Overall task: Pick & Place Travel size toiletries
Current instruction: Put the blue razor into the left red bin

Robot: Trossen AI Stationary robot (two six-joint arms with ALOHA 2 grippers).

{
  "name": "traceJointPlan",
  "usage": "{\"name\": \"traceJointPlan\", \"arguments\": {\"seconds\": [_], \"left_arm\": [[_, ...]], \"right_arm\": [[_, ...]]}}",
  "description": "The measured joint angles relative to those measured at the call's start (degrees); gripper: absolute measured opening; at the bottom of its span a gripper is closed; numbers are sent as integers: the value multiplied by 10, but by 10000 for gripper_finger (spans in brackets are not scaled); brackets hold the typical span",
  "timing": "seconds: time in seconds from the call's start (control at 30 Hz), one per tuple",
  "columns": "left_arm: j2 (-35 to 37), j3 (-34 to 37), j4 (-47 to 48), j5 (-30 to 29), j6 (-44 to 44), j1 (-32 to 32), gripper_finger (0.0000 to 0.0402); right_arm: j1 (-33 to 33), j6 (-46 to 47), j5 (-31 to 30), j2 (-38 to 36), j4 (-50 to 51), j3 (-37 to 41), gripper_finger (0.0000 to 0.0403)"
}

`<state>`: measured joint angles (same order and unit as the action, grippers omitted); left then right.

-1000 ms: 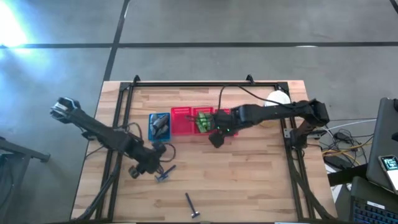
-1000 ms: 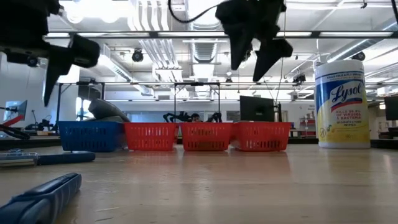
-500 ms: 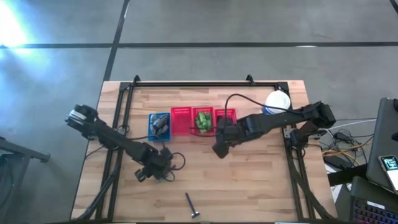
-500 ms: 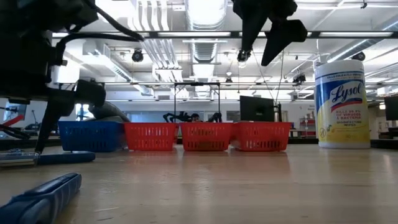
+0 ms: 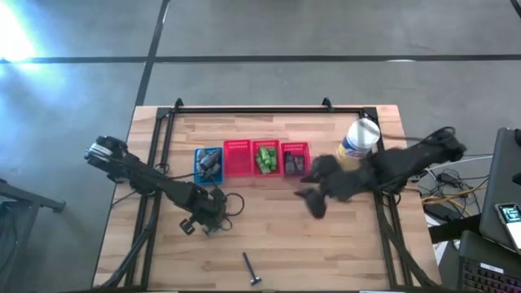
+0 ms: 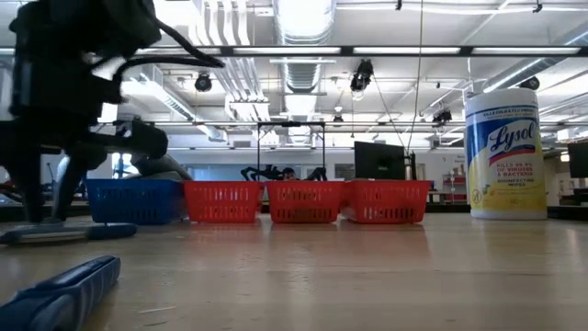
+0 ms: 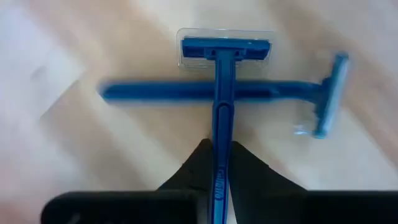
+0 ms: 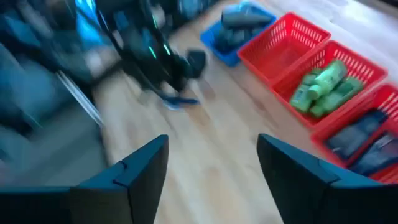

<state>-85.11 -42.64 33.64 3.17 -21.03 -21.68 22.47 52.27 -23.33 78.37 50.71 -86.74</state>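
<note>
Two blue razors lie crossed on the table at the left. My left gripper [image 5: 210, 224] [image 7: 221, 163] is shut on one blue razor [image 7: 222, 93], whose head [image 7: 225, 48] points away from the fingers. That razor lies over the other blue razor [image 7: 186, 91]. My right gripper [image 5: 313, 203] [image 8: 211, 162] hangs open and empty in front of the baskets. Green bottles [image 5: 266, 158] and dark packets [image 5: 295, 163] lie in red baskets. Grey items fill the blue basket [image 5: 209, 164]. A dark blue razor lies near the front edge. My left gripper pinches the razor's handle [image 7: 221, 177] between its two fingers, toward the free end, away from the head. The fingers come from above, pointing down. The razor lies at table level [image 6: 69, 233], across the second razor's handle.
A row of baskets, one blue and three red [image 5: 238, 158], stands at the table's far middle. The big white tub [image 5: 361, 137] [image 6: 502, 152] stands to their right. A black cable [image 5: 232, 205] loops beside my left gripper.
My left gripper has gone down onto the crossed blue razors. My right gripper has swung from above the red baskets toward the table's right and near side, out of the low view.
</note>
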Motion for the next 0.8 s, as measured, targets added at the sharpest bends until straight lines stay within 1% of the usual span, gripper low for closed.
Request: {"name": "traceJointPlan", "arguments": {"seconds": [0.07, 0.1, 0.2, 0.27, 0.33, 0.4, 0.43, 0.5, 0.57, 0.6, 0.63, 0.67, 0.7, 0.73, 0.8], "left_arm": [[18, 0, 2, -3, 23, 13, 28], [28, 0, -1, -4, 36, 20, 28], [58, -1, 4, -3, 74, 43, 28], [84, -1, 3, -4, 102, 61, 28], [114, -1, 0, -4, 144, 80, 28], [144, -1, -11, -4, 203, 99, 28], [158, -1, -22, -3, 237, 110, 28], [182, -1, -56, -2, 310, 136, 28], [196, -1, -89, -2, 371, 161, 28], [200, -1, -105, -1, 396, 174, 28], [201, -1, -119, 0, 418, 187, 28], [202, -1, -133, 2, 438, 200, 28], [201, -2, -144, 4, 456, 212, 28], [198, -6, -145, 6, 467, 226, 28], [189, -17, -141, 8, 473, 248, 28]], "right_arm": [[11, 61, -14, -34, -14, 0, 233], [21, 51, -28, -48, -35, 3, 229], [71, -101, -45, -67, -135, 20, 221], [94, -141, -47, -72, -188, 47, 217], [111, -148, -39, -79, -265, 91, 213], [123, -146, -27, -85, -403, 158, 209], [125, -145, -7, -85, -487, 200, 207], [122, -141, 68, -67, -713, 293, 203], [115, -155, 147, -30, -942, 381, 199], [110, -169, 177, -8, -1058, 414, 198], [102, -176, 189, 10, -1145, 442, 195], [93, -169, 190, 25, -1203, 465, 193], [81, -146, 190, 38, -1232, 484, 191], [67, -116, 193, 50, -1234, 497, 189], [34, -77, 231, 73, -1220, 518, 185]]}}
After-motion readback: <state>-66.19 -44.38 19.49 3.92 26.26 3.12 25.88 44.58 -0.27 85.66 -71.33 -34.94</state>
